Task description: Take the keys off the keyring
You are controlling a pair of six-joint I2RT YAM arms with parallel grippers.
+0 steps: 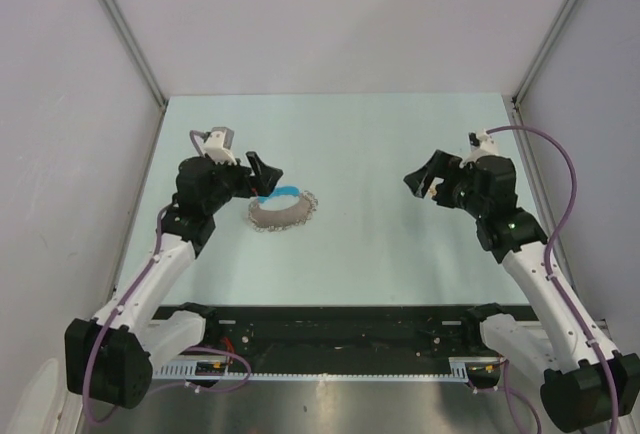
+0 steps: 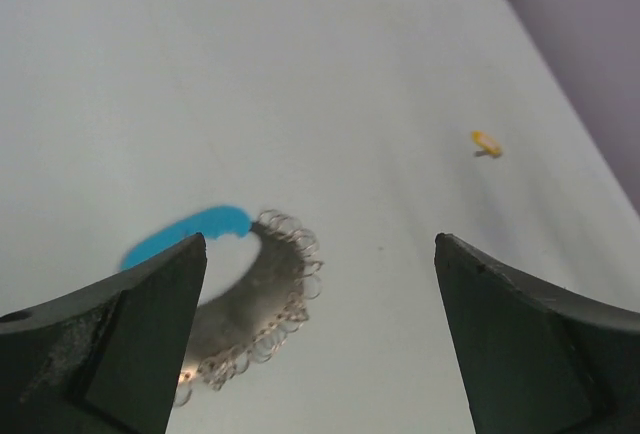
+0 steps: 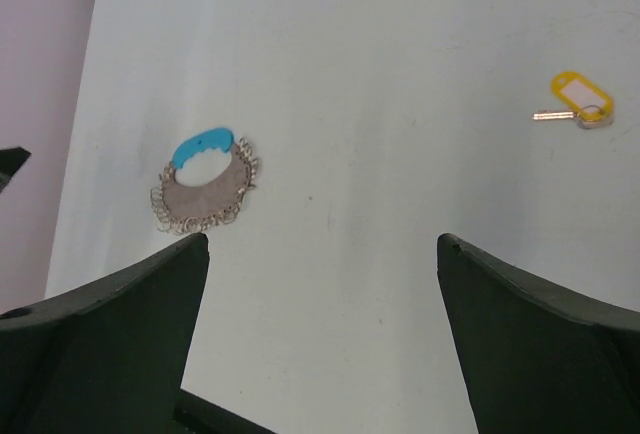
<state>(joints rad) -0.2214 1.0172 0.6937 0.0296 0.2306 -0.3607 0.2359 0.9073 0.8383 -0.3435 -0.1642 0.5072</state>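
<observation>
A silvery-grey crescent lies flat on the table, fringed with several small wire loops, closed at the top by a bright blue curved piece (image 1: 283, 193). My left gripper (image 1: 262, 178) is open and empty, hovering just left of the blue piece. In the left wrist view the crescent (image 2: 250, 294) lies beside the left finger (image 2: 120, 344). My right gripper (image 1: 425, 182) is open and empty, far right of the crescent. The right wrist view shows the crescent (image 3: 205, 194) at upper left.
A yellow key tag with a small key and ring (image 3: 578, 96) lies apart on the table's right side, and also shows in the left wrist view (image 2: 486, 143). Grey walls with metal posts (image 1: 130, 44) enclose the pale table (image 1: 360, 144). A black rail (image 1: 340, 329) runs along the near edge.
</observation>
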